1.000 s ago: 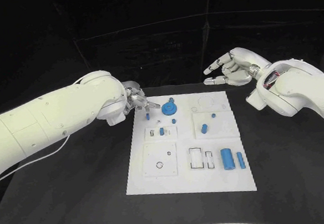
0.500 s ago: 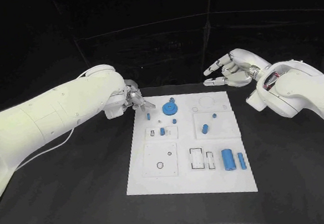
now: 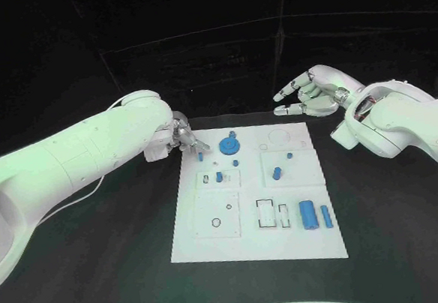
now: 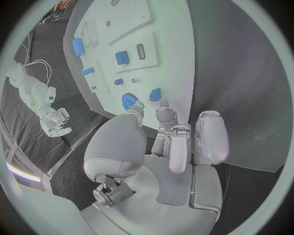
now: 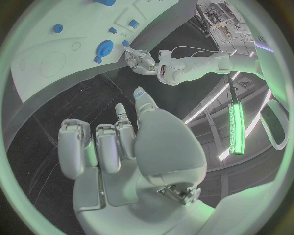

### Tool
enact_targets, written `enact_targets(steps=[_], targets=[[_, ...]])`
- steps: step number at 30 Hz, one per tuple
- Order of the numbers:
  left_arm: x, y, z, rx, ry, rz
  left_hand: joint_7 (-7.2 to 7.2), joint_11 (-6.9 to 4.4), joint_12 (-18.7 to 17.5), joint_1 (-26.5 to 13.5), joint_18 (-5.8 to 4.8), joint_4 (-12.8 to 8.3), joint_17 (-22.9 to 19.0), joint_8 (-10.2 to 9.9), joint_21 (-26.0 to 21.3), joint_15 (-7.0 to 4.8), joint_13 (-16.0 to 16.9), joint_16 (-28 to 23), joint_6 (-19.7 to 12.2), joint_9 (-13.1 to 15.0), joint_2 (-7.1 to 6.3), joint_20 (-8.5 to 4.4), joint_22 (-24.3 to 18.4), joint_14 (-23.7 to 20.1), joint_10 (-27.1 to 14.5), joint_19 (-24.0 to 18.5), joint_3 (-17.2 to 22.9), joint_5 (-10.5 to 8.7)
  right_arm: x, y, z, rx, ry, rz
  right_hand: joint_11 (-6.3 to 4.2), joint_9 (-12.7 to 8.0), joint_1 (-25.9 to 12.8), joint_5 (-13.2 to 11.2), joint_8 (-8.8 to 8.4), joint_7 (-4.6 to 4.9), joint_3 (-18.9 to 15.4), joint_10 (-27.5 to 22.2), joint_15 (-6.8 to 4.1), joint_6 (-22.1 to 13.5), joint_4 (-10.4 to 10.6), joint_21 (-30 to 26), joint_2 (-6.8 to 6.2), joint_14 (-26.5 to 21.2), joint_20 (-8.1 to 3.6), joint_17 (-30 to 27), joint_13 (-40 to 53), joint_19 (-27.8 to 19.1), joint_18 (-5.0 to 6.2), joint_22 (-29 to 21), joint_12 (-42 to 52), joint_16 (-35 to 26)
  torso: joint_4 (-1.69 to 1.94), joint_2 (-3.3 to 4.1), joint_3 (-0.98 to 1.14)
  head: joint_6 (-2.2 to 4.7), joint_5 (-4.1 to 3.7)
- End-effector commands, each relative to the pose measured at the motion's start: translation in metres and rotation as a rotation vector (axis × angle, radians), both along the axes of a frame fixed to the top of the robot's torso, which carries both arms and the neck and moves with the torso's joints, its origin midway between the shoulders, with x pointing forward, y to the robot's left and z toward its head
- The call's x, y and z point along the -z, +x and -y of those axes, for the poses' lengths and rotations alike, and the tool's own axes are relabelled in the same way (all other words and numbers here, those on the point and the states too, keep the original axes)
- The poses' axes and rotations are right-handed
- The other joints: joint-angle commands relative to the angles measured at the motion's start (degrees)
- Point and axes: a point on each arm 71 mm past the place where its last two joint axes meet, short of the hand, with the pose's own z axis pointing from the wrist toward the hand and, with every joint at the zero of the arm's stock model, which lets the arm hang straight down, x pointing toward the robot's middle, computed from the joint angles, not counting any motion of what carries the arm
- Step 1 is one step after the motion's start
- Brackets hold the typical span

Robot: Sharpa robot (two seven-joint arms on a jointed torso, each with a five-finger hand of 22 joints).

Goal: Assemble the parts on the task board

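Observation:
The white task board [image 3: 214, 231] lies in the middle of the table. My left hand [image 3: 182, 136] is at its back left corner, thumb and one finger stretched down over a small blue part [image 3: 199, 155] there. In the left wrist view a fingertip [image 4: 163, 105] ends right beside this part [image 4: 156, 94]; I cannot tell whether it touches. A round blue part [image 3: 228, 147] stands just to the right of it. My right hand [image 3: 310, 94] hovers above the back right corner, fingers apart and holding nothing.
More blue parts sit on the board: two small ones [image 3: 219, 177] mid-left, a peg [image 3: 274, 174] in the middle, and two long pieces [image 3: 308, 215] near the front right. Black table surrounds the board [image 5: 49, 54] on all sides.
My left hand's fingers have drawn in slightly toward the small blue part, which has stayed in place. The right hand has not moved.

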Motion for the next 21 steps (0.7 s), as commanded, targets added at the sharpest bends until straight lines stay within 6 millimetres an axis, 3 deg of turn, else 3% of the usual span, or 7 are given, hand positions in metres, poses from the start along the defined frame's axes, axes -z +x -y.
enact_targets(steps=[1, 11, 21], targets=[[0.0016, 0.0005, 0.0009, 0.022, 0.004, -0.006, 0.10, 0.04, 0.1, 0.5, 0.20, 0.0, 15.1, -0.2, 0.1, 0.31, 0.0, 0.2, 0.5, -0.1, 0.22, 0.23, 0.0, 6.0, 0.5, 0.0, -0.3, 0.05, -0.0013, 0.0001, -0.0012, -0.009, 0.000, 0.002, -0.13, -0.1, -0.1, 0.4, 0.33, -0.09, -0.3, -0.2, -0.26, -0.2, 0.0, -0.3, -0.06, 4.5, -0.37, 8.8, 5.8, 0.6, 0.32, 3.1, -0.1, -0.2, 0.07, -0.04, -0.02, 0.04, 0.00], [0.0036, 0.0012, 0.0020, 0.021, -0.003, 0.000, -0.05, -0.08, 0.4, 1.3, 0.18, -0.1, 15.1, -0.1, 0.2, 0.24, 0.1, 0.2, 1.3, -0.4, 1.01, 0.24, 0.2, 6.0, 0.7, 0.1, -0.5, 0.07, -0.0012, 0.0004, -0.0018, -0.010, 0.001, 0.002, -0.13, -0.1, -0.1, 0.4, 0.34, -0.10, -0.3, -0.1, -0.27, -0.2, -0.1, -0.3, 0.01, 4.5, -0.38, 8.8, 5.8, 0.6, 0.32, 3.2, -0.1, -0.2, 0.10, -0.07, 0.01, 0.00, -0.13], [0.0046, 0.0003, 0.0038, 0.033, 0.001, -0.015, -0.31, -0.31, 0.7, 3.9, 0.13, -1.5, 15.1, 0.0, 0.3, 0.07, 0.2, 0.2, 2.2, -0.9, 2.00, 0.11, 0.5, 6.0, 0.9, 0.3, -0.4, 0.13, -0.0010, 0.0007, -0.0024, -0.011, 0.000, 0.001, -0.13, -0.1, 0.0, 0.5, 0.35, -0.10, -0.3, -0.1, -0.27, -0.2, -0.1, -0.3, 0.06, 4.5, -0.38, 8.8, 5.8, 0.6, 0.32, 3.2, -0.1, -0.2, 0.14, -0.06, 0.04, -0.14, -0.08]])
